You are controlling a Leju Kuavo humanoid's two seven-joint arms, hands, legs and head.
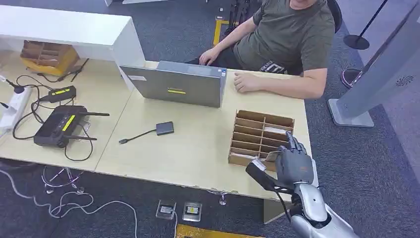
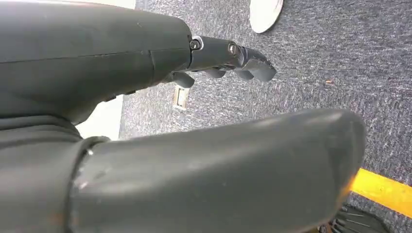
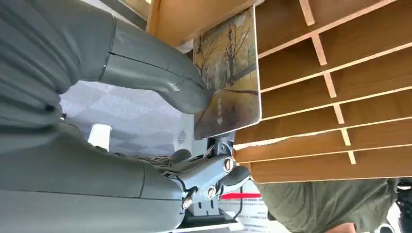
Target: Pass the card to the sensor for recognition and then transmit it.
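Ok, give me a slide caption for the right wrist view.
Right hand pinches a tree-printed card over the wooden slotted organizer.

The right robot hand (image 1: pixel 293 166) is grey with darker fingers, sitting on a shiny silver forearm, and a thin black cable runs down beside the wrist. Up close there's a ribbed grey cover, a chunky grey thumb (image 3: pixel 160 80) and small round screws at the knuckles. The left robot hand (image 2: pixel 228 58) is dark grey too.
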